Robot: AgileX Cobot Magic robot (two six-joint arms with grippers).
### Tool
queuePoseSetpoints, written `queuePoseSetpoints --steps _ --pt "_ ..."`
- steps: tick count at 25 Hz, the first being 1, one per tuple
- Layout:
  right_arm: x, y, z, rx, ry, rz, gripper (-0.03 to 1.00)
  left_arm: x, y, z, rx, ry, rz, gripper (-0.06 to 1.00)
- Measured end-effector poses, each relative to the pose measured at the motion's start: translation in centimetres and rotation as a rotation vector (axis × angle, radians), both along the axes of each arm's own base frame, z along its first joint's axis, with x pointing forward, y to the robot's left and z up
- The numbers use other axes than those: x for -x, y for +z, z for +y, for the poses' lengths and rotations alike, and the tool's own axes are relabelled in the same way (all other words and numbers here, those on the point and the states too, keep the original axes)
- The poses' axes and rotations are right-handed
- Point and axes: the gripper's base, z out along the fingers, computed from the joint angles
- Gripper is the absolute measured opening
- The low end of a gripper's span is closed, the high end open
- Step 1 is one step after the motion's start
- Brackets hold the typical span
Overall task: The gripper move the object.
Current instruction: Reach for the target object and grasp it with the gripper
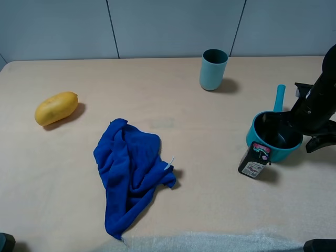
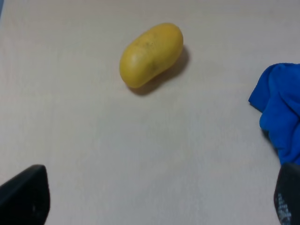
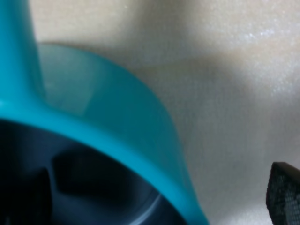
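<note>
Half the right gripper (image 1: 299,136) hides inside the saucepan (image 1: 283,154), fingers (image 3: 285,193) spread astride its rim.

- The fruit (image 1: 56,108) lies on the counter (image 1: 210,210) at the far left.
- The cloth (image 1: 131,173) lies right of the fruit and nearer the front edge.
- The cup (image 1: 213,69) stands upright at the back, right of centre, well apart from the cloth.
- The saucepan (image 1: 260,143) sits at the right, in front of the cup, with its handle pointing toward the back.
- A small pack (image 1: 254,161) stands against the saucepan's front-left side.
- The right gripper (image 1: 302,137) is at the saucepan's right, jaws astride its wall: one inside, one outside.
- The left gripper (image 2: 154,206) hangs over the front-left of the counter, jaws wide apart.
</note>
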Motion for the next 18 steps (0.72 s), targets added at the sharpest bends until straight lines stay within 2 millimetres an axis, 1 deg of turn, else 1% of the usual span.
queuePoseSetpoints --steps 4,5,11,18 --pt "0.0 -0.45 0.0 0.001 0.0 0.015 0.69 0.0 0.0 0.0 0.0 0.0 0.0 0.97" --pt "0.0 -0.45 0.0 0.001 0.0 0.015 0.65 0.0 0.0 0.0 0.0 0.0 0.0 0.97" --pt "0.0 -0.45 0.05 -0.005 -0.008 0.015 0.38 0.0 0.0 0.0 0.0 0.0 0.0 0.97" --pt "0.08 -0.45 0.06 -0.006 -0.013 0.023 0.02 0.0 0.0 0.0 0.0 0.0 0.0 0.97"
